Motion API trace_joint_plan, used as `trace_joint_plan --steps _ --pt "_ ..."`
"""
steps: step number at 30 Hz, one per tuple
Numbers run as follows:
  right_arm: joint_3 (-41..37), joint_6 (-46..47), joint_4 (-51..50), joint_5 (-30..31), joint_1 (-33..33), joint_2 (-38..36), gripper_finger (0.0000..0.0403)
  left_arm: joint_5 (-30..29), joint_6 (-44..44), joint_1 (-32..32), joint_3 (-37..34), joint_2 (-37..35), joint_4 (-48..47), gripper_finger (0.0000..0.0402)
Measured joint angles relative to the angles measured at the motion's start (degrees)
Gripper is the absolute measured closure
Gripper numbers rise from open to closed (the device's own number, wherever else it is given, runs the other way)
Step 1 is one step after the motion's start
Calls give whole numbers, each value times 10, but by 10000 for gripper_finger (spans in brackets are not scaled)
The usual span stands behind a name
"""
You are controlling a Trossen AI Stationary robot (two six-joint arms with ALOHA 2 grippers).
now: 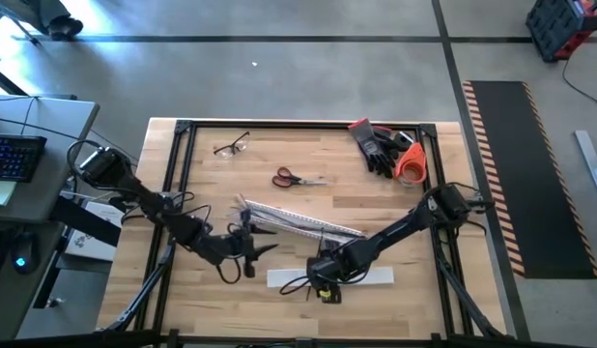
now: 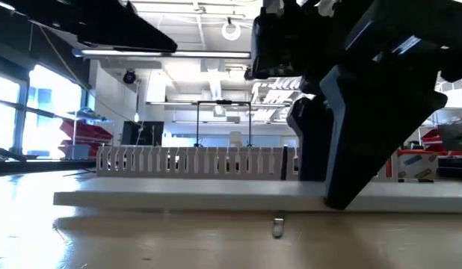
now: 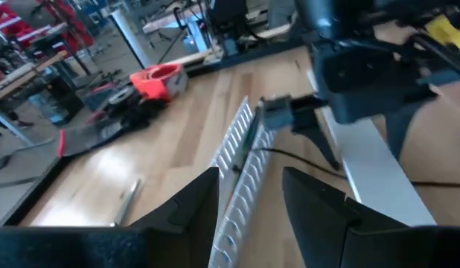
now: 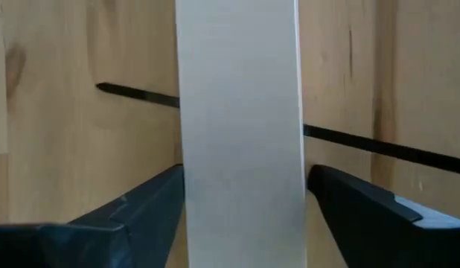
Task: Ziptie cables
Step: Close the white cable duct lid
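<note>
- Two robot arms
- One slotted duct [image 1: 303,221]
- One cover strip [image 1: 361,277]
- One scissors [image 1: 297,178]
- One glasses [image 1: 232,146]
- One black tie [image 4: 379,144]

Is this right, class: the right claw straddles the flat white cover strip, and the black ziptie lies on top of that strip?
Not quite. The right claw does straddle the flat white cover strip, but the black ziptie passes underneath it, hidden where they cross. The right wrist view shows this.

Surface: wooden table [image 1: 212,290] | on it: slotted white duct [image 1: 298,220], flat white cover strip [image 1: 376,276], ziptie [image 4: 379,145] under strip, scissors [image 1: 291,178], glasses [image 1: 231,146], black gloves [image 1: 378,147], orange tape roll [image 1: 412,164]
</note>
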Motion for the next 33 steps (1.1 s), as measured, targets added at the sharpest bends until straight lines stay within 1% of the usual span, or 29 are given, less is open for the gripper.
trace_joint_plan --steps 2,4,5,7,9,11,14,18,21,27,33 --pt "-2 -10 1 7 2 -6 110 -6 -14 -9 0 0 -9 269" --pt "-3 -30 -1 38 13 -17 107 -7 -33 -15 0 0 -25 269" --pt "-3 -42 3 59 21 -25 106 -7 -43 -19 -1 0 -33 269" --pt "-2 -63 7 121 41 -37 105 -8 -59 -25 -5 0 -39 269" --pt "-12 -69 30 177 61 -40 105 -8 -67 -29 -7 0 -39 269" --pt "-42 -62 85 189 74 -39 104 -8 -75 -34 -10 0 -37 269" --pt "-106 -31 206 187 81 -39 103 -7 -86 -39 -16 0 -40 269" --pt "-182 1 333 181 82 -53 103 -6 -94 -43 -17 0 -38 269" --pt "-218 -19 408 172 82 -54 103 -5 -109 -42 -17 0 -40 269" --pt "-257 -62 475 146 82 -54 102 -5 -133 -34 -17 0 -40 269" --pt "-242 -121 482 154 82 -76 102 -5 -136 -30 -17 1 -42 269"
